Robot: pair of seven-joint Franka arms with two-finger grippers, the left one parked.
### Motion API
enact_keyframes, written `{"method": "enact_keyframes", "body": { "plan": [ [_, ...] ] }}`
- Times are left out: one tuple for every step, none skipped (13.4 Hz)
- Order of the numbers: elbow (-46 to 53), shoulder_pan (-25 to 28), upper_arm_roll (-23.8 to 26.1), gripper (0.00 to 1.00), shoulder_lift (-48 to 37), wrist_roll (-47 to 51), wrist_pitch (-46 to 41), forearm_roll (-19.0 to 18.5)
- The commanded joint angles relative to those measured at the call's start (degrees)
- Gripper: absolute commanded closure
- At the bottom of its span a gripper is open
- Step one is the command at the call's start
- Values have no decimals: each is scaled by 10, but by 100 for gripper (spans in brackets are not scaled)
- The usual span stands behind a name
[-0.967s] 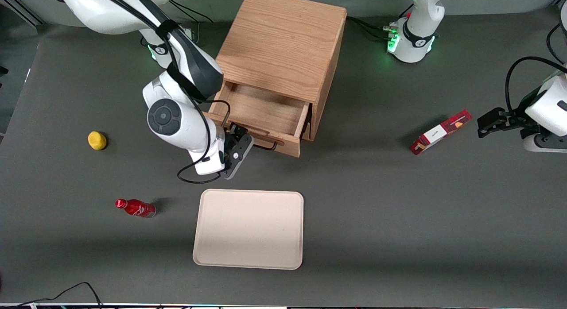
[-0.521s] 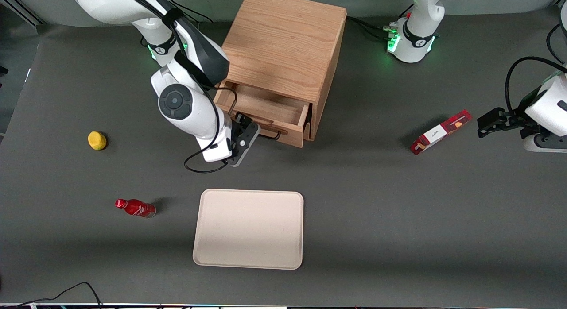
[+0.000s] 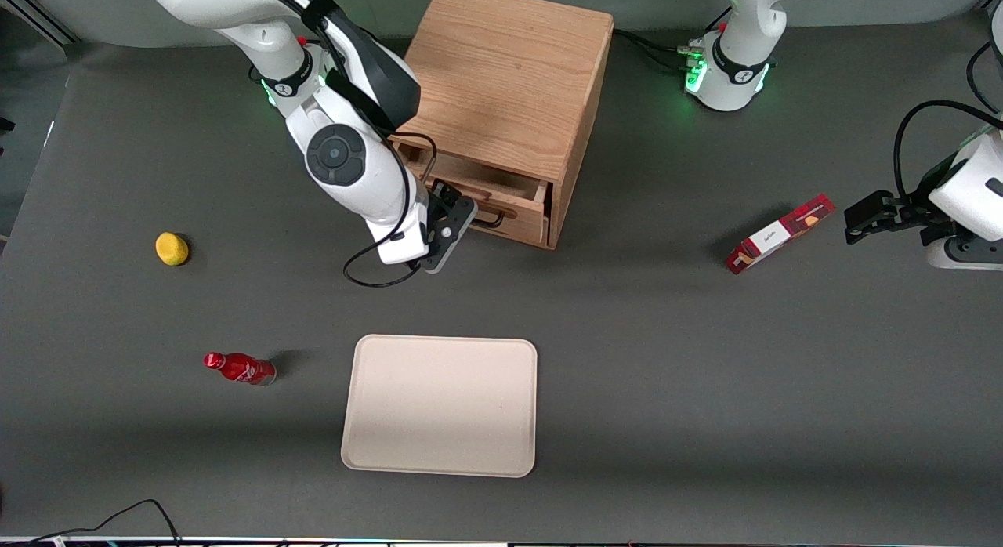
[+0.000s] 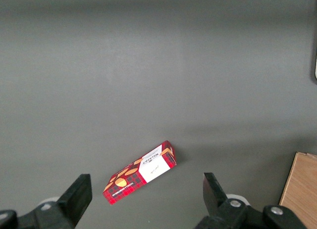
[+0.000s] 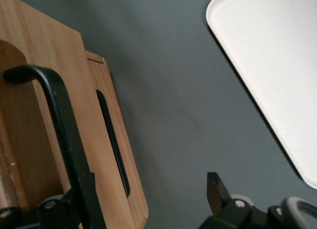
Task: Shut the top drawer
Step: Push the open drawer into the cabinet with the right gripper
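Observation:
The top drawer (image 3: 513, 215) is a light oak box that sticks out a short way from the oak cabinet (image 3: 509, 77). Its front panel (image 5: 84, 85) has a rounded cutout and a black wire handle (image 5: 54, 105). My right gripper (image 3: 457, 206) is at the drawer front, beside the handle (image 3: 492, 218), at the end toward the working arm. In the right wrist view the gripper (image 5: 148, 189) is open, its fingers spread wide, with the lower corner of the front panel between them. It holds nothing.
A beige tray (image 3: 439, 406) lies on the grey table nearer the front camera than the cabinet; it also shows in the right wrist view (image 5: 267, 55). A red bottle (image 3: 239, 368) and a yellow object (image 3: 171, 248) lie toward the working arm's end. A red box (image 3: 780, 233) lies toward the parked arm's end.
My gripper has moved toward the cabinet with the drawer front ahead of it. The drawer has slid most of the way in.

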Motion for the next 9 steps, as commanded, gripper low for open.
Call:
{"method": "enact_keyframes", "body": {
  "plan": [
    [-29,1,6,0,-27,19,9,9],
    [-30,1,6,0,-29,19,9,9],
    [-34,1,12,0,-30,20,9,9],
    [-36,1,16,0,-32,26,9,9],
    [-37,1,16,0,-34,34,9,9],
    [-38,1,19,0,-36,34,8,9],
    [-42,1,21,0,-37,34,9,9],
    [-45,1,21,0,-40,34,8,9],
    [-47,1,21,0,-43,35,8,9]
  ]
}}
